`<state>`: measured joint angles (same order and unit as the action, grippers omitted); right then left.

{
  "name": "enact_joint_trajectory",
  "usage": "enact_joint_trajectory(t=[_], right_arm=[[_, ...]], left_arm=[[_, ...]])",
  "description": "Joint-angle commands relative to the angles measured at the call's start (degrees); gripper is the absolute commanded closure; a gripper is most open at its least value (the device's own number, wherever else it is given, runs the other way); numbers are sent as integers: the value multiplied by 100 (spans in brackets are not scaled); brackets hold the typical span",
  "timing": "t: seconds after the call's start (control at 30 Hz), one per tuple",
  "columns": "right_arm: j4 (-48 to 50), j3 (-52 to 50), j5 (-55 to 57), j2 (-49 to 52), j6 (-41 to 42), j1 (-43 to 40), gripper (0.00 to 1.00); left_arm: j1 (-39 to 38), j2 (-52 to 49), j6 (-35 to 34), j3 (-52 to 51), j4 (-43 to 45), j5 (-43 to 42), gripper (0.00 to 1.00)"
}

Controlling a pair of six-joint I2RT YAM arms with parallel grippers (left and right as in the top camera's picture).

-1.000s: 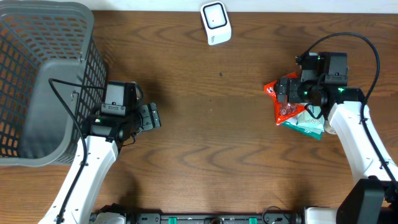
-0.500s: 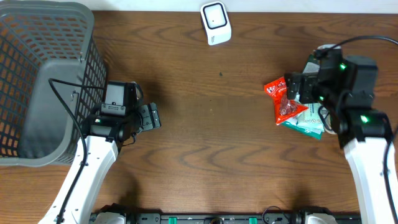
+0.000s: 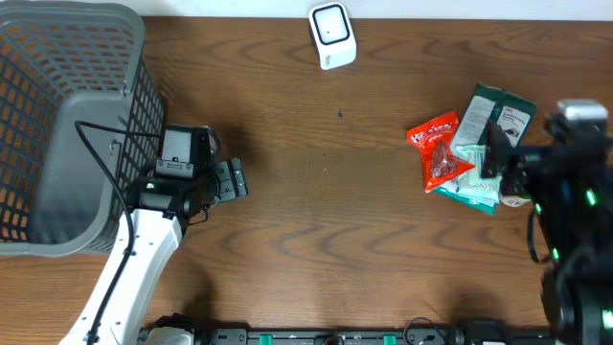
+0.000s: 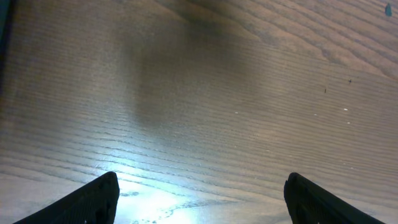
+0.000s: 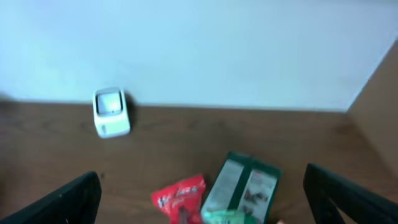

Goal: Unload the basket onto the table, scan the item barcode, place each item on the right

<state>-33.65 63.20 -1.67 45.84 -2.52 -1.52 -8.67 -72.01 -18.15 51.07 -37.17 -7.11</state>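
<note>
While L end effector (image 4: 200, 194) and R end effector (image 5: 202, 186) gape wide, nothing held, red packet (image 3: 439, 151) lies beside green pack (image 3: 493, 113) on bench (image 3: 316, 230).

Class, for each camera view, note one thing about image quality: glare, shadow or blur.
Overhead: evenly lit and sharp, except the right arm, which looks smeared. Left wrist: bright glare on the table near the bottom edge, a soft dark shadow above. Right wrist: whole frame soft; the white scanner and red packet lack crisp edges.
</note>
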Motion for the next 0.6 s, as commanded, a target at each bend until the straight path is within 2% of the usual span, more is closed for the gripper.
enact_joint_trajectory(t=[0.0, 0.13, 0.37, 0.57], right_arm=[[-9, -96, 160, -872, -140, 11, 1], [-4, -435, 157, -1648, -140, 11, 1], [39, -1593, 155, -3169, -138, 11, 1], [852, -2863, 114, -4232, -72, 11, 1]], left_arm=[[24, -22, 26, -13, -11, 76, 15], [24, -22, 26, -13, -11, 76, 15], [24, -22, 26, -13, -11, 76, 15], [24, -24, 26, -13, -11, 76, 15]])
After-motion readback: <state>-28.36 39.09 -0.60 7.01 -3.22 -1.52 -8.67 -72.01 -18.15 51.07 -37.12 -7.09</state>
